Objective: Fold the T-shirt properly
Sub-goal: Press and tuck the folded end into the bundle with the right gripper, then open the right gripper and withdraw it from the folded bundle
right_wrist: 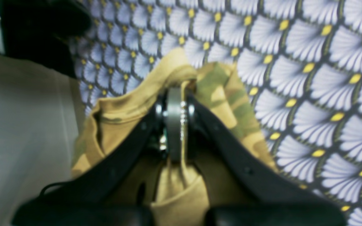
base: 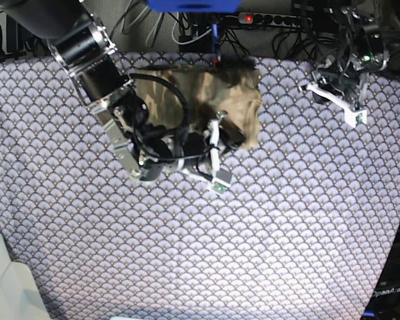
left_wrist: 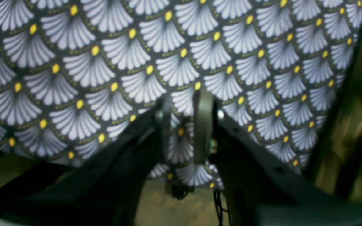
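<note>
right wrist view: right tool [right_wrist: 175, 91] pinched the t-shirt [right_wrist: 127, 110]
left tool [left_wrist: 184, 103]: narrowly parted, held nothing, over tablecloth [left_wrist: 231, 56]

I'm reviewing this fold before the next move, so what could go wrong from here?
1. The right gripper is shut on a bunched wad of the T-shirt, so it may drag several layers instead of one edge.
2. The left gripper hangs over bare tablecloth, apart from the shirt, so nothing pins the other side and the whole shirt could slide.
</note>
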Available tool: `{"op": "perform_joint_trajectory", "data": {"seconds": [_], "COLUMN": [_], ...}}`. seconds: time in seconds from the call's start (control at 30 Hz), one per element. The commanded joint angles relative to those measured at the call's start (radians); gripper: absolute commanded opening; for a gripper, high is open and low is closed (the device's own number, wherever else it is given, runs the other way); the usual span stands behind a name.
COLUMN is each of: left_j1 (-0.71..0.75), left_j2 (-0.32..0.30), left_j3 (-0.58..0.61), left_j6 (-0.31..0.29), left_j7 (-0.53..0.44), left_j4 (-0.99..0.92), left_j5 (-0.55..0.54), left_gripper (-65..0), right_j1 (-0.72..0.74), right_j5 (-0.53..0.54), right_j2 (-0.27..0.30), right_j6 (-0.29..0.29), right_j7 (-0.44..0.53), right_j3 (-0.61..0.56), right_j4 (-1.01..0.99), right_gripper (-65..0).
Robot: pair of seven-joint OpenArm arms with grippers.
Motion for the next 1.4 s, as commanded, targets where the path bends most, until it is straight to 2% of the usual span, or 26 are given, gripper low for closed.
{"op": "perform_joint_trajectory", "data": {"seconds": [0.0,0.13,0.33,0.53,0.63,0.87,0.97,1.07,1.23,1.3,1.37], "left_j1": [-0.002,-0.002,-0.002,-0.002,-0.002,-0.002,-0.002,0.008,0.011,0.005,0.002], "left_j2": [-0.010,-0.010,-0.010,-0.010,-0.010,-0.010,-0.010,-0.011,-0.011,-0.010,-0.010], "left_j3": [-0.003,0.000,0.001,0.001,0.001,0.001,-0.002,-0.003,-0.003,0.000,0.001], "left_j6": [-0.003,-0.003,-0.003,-0.003,-0.003,-0.003,-0.003,-0.003,-0.003,-0.004,-0.004], "left_j7": [-0.013,-0.013,-0.011,-0.011,-0.013,-0.013,-0.011,-0.013,-0.014,-0.014,-0.013], "left_j4": [0.018,0.018,0.020,0.020,0.015,0.018,0.018,0.018,0.020,0.020,0.030], "left_j5": [-0.005,-0.005,-0.005,-0.005,-0.005,-0.005,-0.005,-0.005,-0.005,-0.007,-0.018], "left_gripper": [-52.9,-52.9,-52.9,-52.9,-52.9,-52.9,-52.9,-52.9,-52.9,-52.9,-52.9], "right_j1": [0.026,0.029,0.029,0.029,0.028,0.028,0.015,-0.046,-0.219,-0.301,-0.379], "right_j5": [0.024,0.024,0.024,0.026,0.027,0.030,0.030,0.030,0.032,0.032,0.032], "right_j2": [-0.008,-0.008,-0.008,-0.009,-0.018,-0.040,-0.034,0.014,0.141,0.175,0.184], "right_j6": [0.004,0.004,0.004,0.004,0.004,0.004,0.004,0.004,0.004,0.004,0.004], "right_j7": [0.024,0.024,0.025,0.018,0.008,-0.091,-0.136,-0.191,-0.190,-0.190,-0.190], "right_j3": [0.004,0.004,0.004,0.004,0.006,0.015,0.058,0.158,0.316,0.388,0.463], "right_j4": [0.017,0.016,0.016,0.045,0.125,0.332,0.404,0.464,0.581,0.630,0.654], "right_gripper": [-65.0,-64.8,-53.1,-45.6,-44.7,-44.8,-45.0,-45.1,-45.3,-48.0,-52.8]}}
